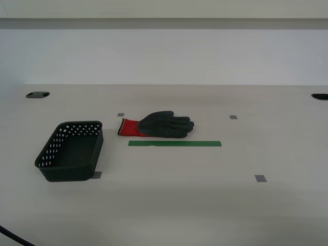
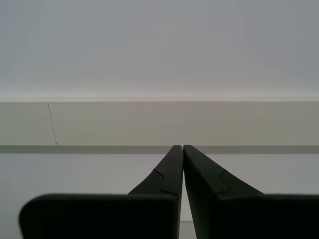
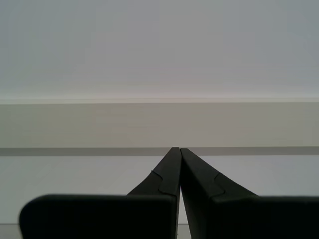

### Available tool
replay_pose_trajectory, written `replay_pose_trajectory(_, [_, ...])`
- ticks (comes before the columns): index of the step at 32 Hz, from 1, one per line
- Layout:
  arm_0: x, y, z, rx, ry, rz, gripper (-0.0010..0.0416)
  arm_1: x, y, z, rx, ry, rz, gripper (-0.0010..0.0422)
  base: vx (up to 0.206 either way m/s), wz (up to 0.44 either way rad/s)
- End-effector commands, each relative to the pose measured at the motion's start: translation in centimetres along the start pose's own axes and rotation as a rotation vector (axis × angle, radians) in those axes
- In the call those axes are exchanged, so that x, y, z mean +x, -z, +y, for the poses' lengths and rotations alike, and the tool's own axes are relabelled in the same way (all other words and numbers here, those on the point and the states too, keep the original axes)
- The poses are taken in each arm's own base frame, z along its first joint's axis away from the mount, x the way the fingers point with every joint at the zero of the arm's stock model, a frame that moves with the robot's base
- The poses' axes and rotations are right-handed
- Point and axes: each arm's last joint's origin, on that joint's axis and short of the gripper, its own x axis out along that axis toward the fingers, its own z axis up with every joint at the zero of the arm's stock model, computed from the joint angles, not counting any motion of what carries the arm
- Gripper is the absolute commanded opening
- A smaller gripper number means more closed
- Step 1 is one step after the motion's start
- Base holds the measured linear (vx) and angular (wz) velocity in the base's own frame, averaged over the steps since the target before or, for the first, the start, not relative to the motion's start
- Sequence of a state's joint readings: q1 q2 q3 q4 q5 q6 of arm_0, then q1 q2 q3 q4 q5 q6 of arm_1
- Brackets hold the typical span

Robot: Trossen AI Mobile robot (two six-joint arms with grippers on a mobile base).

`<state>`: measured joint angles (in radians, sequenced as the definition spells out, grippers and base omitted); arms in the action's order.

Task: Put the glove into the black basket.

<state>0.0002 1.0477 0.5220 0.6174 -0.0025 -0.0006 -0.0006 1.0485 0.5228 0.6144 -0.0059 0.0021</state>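
I am looking across a pale worktop (image 1: 205, 205) where the glove (image 1: 163, 124) is lying flat near the middle, its red knit cuff pointing toward the exterior view's left and its dark grey fingers pointing toward the exterior view's right. A green tape strip (image 1: 175, 143) is running along the worktop just on the near side of the glove, close to it but not touching. The black basket (image 1: 72, 150) is sitting to the left of the glove and a little nearer to me, apart from it, with its perforated sloping sides showing and nothing visible inside. Small grey tape squares are dotting the surface: one (image 1: 120, 115) just beyond the cuff, one (image 1: 233, 117) to the right of the fingers, one (image 1: 261, 178) nearer on the right, and one (image 1: 97, 175) touching the basket's near right corner. Neither arm is appearing in the exterior view. My first end effector (image 3: 177, 149) is pointing at a plain wall, its two dark fingers meeting at the tips with nothing between them. My second end effector (image 2: 180, 147) is facing the same kind of wall, its fingers likewise pressed together at the tips and holding nothing.
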Motion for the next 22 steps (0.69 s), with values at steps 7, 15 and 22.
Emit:
replay_pose_trajectory(7, [0.02, -0.06, -0.01, 0.0, 0.0, -0.003, 0.0001, -0.01, -0.04, 0.01, -0.001, -0.001, -0.002, 0.0, 0.0, 0.0])
replay_pose_trajectory(15, [0.02, -0.06, -0.01, 0.0, 0.0, -0.003, 0.0001, -0.01, -0.04, 0.0, -0.001, -0.001, -0.002, 0.0, 0.0, 0.0])
replay_pose_trajectory(22, [0.02, -0.06, -0.01, 0.0, 0.0, -0.003, 0.0001, -0.01, -0.04, 0.01, -0.001, -0.001, -0.002, 0.0, 0.0, 0.0])
